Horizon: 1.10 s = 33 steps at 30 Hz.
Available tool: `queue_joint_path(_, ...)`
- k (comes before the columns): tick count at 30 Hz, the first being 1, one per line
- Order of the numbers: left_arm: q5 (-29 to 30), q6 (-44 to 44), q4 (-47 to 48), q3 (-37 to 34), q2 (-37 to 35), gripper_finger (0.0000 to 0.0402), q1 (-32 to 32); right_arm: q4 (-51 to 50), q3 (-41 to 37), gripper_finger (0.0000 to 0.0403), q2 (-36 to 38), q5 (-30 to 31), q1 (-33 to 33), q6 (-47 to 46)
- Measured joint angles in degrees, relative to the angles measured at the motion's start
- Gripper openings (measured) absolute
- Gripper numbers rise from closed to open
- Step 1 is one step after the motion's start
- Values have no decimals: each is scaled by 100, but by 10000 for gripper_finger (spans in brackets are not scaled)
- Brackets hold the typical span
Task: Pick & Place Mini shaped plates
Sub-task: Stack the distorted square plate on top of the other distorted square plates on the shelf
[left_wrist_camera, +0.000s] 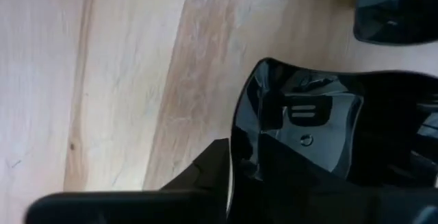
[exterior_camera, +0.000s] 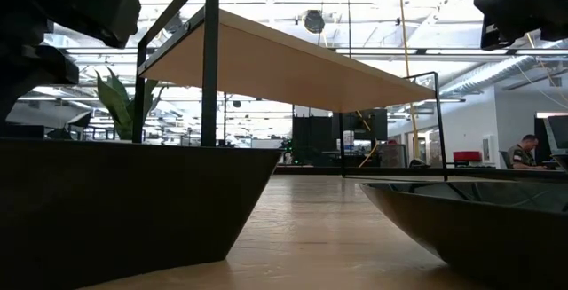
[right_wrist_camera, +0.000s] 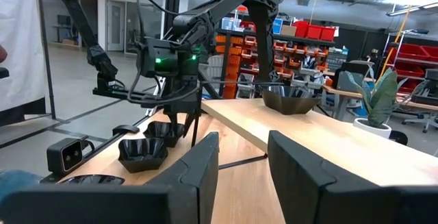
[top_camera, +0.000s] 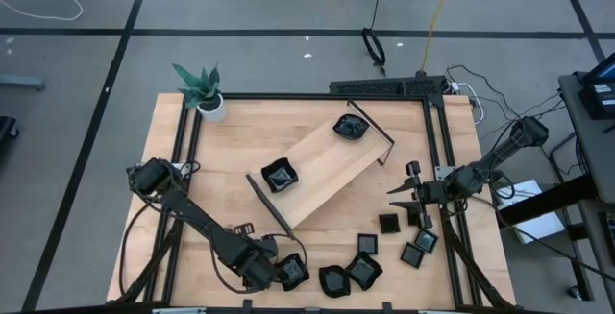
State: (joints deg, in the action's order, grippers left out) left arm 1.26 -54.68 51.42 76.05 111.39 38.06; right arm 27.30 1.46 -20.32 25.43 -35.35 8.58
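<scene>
Several mini shaped plates, small glossy black dishes, lie near the table's near right corner (top_camera: 367,244). Two more sit on the pale wooden tray (top_camera: 322,175), one at each end (top_camera: 280,174) (top_camera: 351,128). My left gripper (top_camera: 277,271) is at the near edge, pointing down onto a wavy-edged plate (top_camera: 292,273), which fills the left wrist view (left_wrist_camera: 328,135). My right gripper (top_camera: 404,181) is open and holds nothing. It hangs above the table's right side, beyond the square plates. My left gripper comes at the wavy-edged plate from above, at the rim on its left side (left_wrist_camera: 238,138). One finger (left_wrist_camera: 205,179) lies against the outside of that rim. The other finger is hidden by the plate's dark gloss. The right wrist view shows the plate's base low at the table (right_wrist_camera: 164,133).
A potted plant (top_camera: 204,91) stands at the far left corner. The tray lies slantwise across the middle, a black rail at each end (top_camera: 267,204). Two black plates (top_camera: 334,280) (top_camera: 363,271) lie close to the right of the held one. A person sits beyond the table (exterior_camera: 524,152).
</scene>
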Motion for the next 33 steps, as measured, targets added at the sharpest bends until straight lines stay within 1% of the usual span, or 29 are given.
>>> queue_joint_path(7, -348, 214, -11, 7, -14, 11, -17, -43, 0, 114, 0, -1, 2, 0)
queue_joint_path(9, -358, 210, 11, 7, -53, 5, -17, -44, -1, 114, 0, 0, 1, 0)
queue_joint_path(11, -351, 108, 66, 7, -123, 8, -16, -43, 1, 114, 0, 0, 1, 0)
queue_joint_path(15, -239, -188, 293, 3, -447, 4, -17, -45, 1, 114, 0, 0, 0, 0)
queue_joint_path(18, 89, -452, 295, 2, -869, 6, -16, -56, 1, 114, 0, 0, 0, 0)
queue_joint_path(23, 1042, -861, 220, 2, -1821, 4, 9, -56, 1, 112, 0, 0, 2, 0)
queue_joint_path(27, 1619, -1557, 126, 2, -2693, 8, 11, -57, -1, 112, 0, 0, 1, 0)
queue_joint_path(30, 2058, -1629, 81, 2, -3289, 4, -15, -58, 1, 112, 0, 0, 2, 0)
queue_joint_path(33, 2291, -1571, 206, 2, -3833, 5, -207, -56, 1, 111, 0, 0, 2, 0)
